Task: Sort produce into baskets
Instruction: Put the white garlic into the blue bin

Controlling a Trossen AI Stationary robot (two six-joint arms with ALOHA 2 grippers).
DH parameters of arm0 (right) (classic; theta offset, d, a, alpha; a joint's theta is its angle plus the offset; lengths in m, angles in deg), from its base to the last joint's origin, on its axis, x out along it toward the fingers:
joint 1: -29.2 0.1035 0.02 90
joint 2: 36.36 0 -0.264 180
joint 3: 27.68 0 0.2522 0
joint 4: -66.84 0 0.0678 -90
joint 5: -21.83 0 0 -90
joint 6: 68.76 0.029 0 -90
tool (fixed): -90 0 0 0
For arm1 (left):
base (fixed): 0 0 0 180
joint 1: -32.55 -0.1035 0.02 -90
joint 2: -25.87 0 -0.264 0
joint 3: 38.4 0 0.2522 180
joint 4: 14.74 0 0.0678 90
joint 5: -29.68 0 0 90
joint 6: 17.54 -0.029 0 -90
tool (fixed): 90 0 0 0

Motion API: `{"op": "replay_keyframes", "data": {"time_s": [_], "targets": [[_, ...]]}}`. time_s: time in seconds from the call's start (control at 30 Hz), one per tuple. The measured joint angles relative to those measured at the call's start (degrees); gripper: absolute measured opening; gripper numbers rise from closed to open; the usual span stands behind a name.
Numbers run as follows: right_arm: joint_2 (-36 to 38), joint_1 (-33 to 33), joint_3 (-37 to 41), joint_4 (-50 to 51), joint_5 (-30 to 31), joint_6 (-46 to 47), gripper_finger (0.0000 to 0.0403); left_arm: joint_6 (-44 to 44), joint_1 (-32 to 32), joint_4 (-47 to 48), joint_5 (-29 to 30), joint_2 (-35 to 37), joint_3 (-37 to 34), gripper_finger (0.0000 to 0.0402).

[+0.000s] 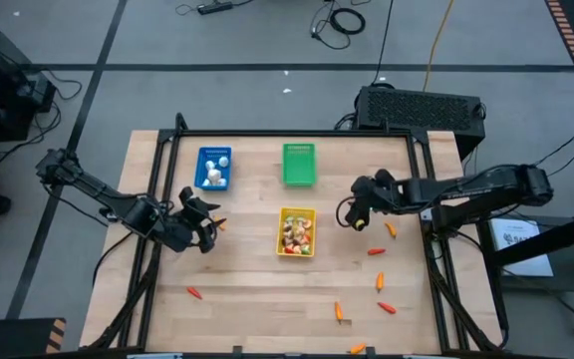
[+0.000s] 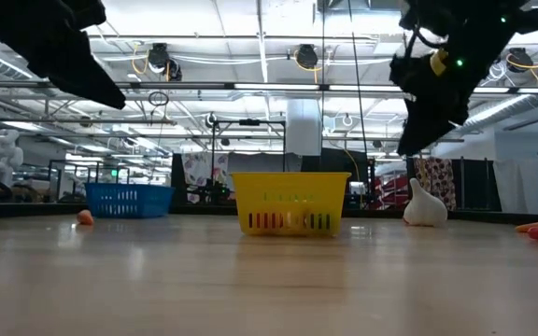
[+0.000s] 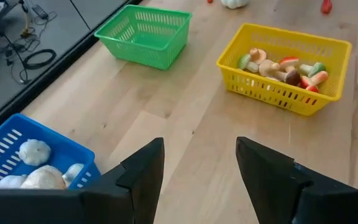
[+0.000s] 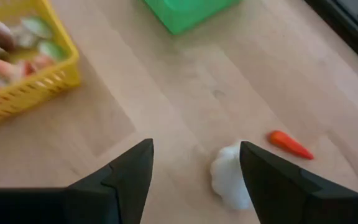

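Right wrist view: right gripper (image 4: 194,180) hangs above white bulb (image 4: 231,180), fingers apart, empty. Bulb lies off-centre by one finger; descent risks knocking it away. Carrot (image 4: 289,144) near. Left gripper (image 3: 199,171) apart, empty, beside blue basket (image 3: 5,146).

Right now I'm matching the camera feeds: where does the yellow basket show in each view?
High view: yellow basket at table centre, below the green basket.
Low view: centre, on the tabletop.
Left wrist view: upper right, filled with produce.
Right wrist view: upper left corner, partly cut off.
Shared landmark: the green basket, beside it in three views, not seen in the low view.
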Motion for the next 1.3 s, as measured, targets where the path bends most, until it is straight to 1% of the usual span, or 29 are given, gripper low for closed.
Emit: {"op": "replay_keyframes", "data": {"time_s": [0.07, 0.17, 0.23, 0.43, 0.63, 0.77, 0.87, 0.93, 1.17, 1.2, 1.3], "targets": [[0.0, -0.1, 1.0, 0.2, 1.2, 0.0, 0.0226, 0.1, 0.0, 0.0, 0.0, 0.0, 0.0, 0.0208], [0.0, -0.1, 3.4, -0.8, 5.2, 0.5, 0.0221, 0.1, 0.0, -0.3, 0.0, 0.0, 0.0, 0.0208], [0.0, -0.7, 5.4, -1.7, 6.3, 0.8, 0.0218, 0.1, 0.0, -0.9, 0.1, 0.0, 0.0, 0.0208], [0.0, -1.4, 9.2, -8.0, 5.1, 0.9, 0.0215, 0.1, 0.0, -1.9, 0.2, 0.0, 0.0, 0.0208], [-0.1, -2.1, 9.4, -8.2, 6.0, 0.7, 0.0214, 0.1, 0.0, -1.9, 0.3, 0.0, 0.0, 0.0208], [-2.5, -3.2, 9.5, -8.2, 5.5, 1.2, 0.02, 0.1, 0.0, -2.0, 0.5, 0.0, 0.0, 0.0208], [-4.4, -4.0, 9.5, -8.9, 5.5, 1.3, 0.0176, 0.1, 0.0, -2.7, 0.0, 0.0, 0.0, 0.0208], [-4.8, -4.3, 9.5, -9.6, 5.5, 1.3, 0.0151, 0.1, 0.0, -3.1, -0.6, 0.0, 0.0, 0.0208], [-4.9, -4.3, 9.4, -9.6, 6.0, 0.5, 0.0022, 0.1, 0.0, -2.7, -2.0, 0.0, 0.0, 0.0208], [-4.9, -4.3, 9.4, -9.8, 6.1, 0.5, 0.0014, 0.1, 0.0, -2.7, -2.1, 0.0, 0.0, 0.0208], [-4.9, -4.3, 8.9, -9.9, 5.7, 0.6, 0.0015, 0.1, 0.0, -2.7, -2.3, 0.0, 0.0, 0.0208]]}}
